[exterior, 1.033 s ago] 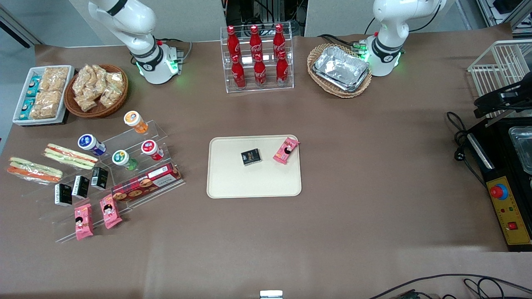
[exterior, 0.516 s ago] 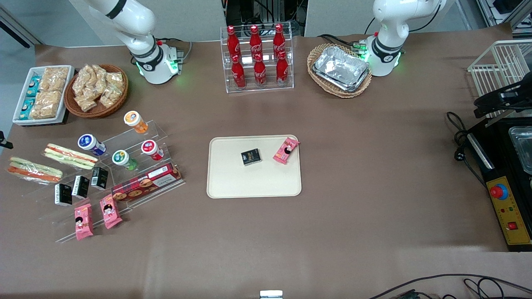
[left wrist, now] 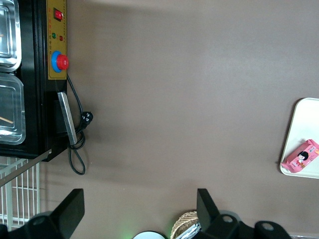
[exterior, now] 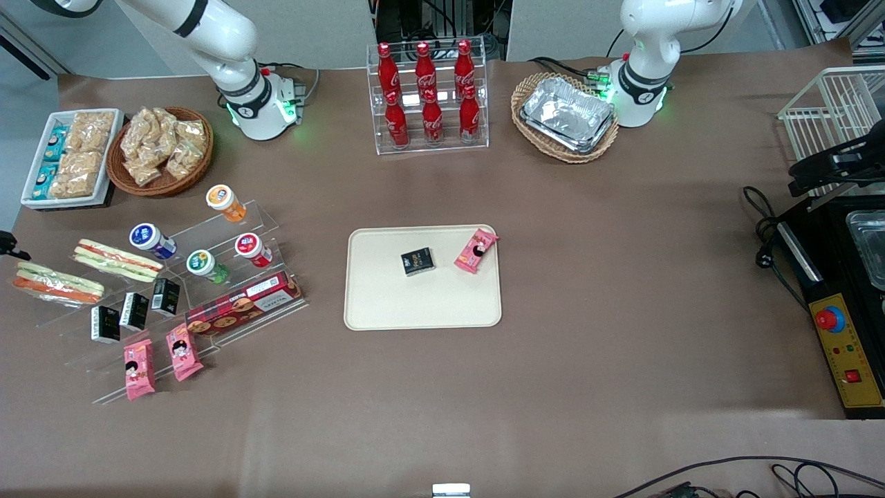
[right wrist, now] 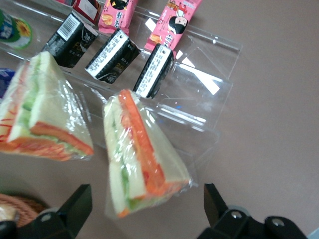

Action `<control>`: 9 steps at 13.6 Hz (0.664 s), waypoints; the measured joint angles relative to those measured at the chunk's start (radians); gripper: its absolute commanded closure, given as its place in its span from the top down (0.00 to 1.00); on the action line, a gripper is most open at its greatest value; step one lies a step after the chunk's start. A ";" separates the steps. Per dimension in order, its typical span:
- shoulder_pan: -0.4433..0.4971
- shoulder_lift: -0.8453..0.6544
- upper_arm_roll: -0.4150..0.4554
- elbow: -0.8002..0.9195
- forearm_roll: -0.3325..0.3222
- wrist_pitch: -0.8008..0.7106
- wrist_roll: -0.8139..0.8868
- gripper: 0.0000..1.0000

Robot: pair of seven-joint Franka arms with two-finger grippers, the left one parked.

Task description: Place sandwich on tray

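My gripper [right wrist: 144, 211] hangs above the working arm's end of the table with its two dark fingers [right wrist: 77, 206] spread wide apart and nothing between them. Directly below the gap lies the sandwich [right wrist: 142, 157], a long clear-wrapped wedge of pale bread with a bright orange filling stripe and a pale green layer. I am not touching it. It rests on the highest step of the clear acrylic stepped display stand [right wrist: 199, 104], with its wrapper crinkled around it.

Just beside it on the same step lies a second clear-wrapped wedge sandwich with a red filling stripe [right wrist: 42, 117]. Three small black cartons with white printed sides [right wrist: 114, 56] stand in a row on the stand near the sandwiches' narrow ends, and past them lie two pink snack packets printed with a cartoon girl's face [right wrist: 174, 20].

From the front camera, the sandwich [exterior: 55, 283] sits at the working arm's end of the brown table [exterior: 622, 332]. The large flat cream-beige rectangular plastic tray with rounded corners [exterior: 422, 304] lies well apart from it, in the middle of the table. On the tray rest a small black box [exterior: 417, 261] and another pink cartoon packet [exterior: 476, 251], the packet lying against the rim.
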 measured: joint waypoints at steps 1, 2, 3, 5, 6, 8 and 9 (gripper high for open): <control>0.004 0.001 0.004 -0.019 0.000 0.029 -0.025 1.00; 0.006 0.001 0.006 -0.041 0.002 0.053 -0.048 1.00; 0.007 0.001 0.007 -0.065 0.023 0.070 -0.075 1.00; 0.003 0.001 0.004 -0.123 0.090 0.107 -0.155 1.00; 0.001 0.001 0.002 -0.148 0.114 0.124 -0.191 1.00; -0.003 0.000 0.000 -0.172 0.134 0.138 -0.230 0.98; -0.003 -0.002 0.000 -0.175 0.135 0.139 -0.234 0.93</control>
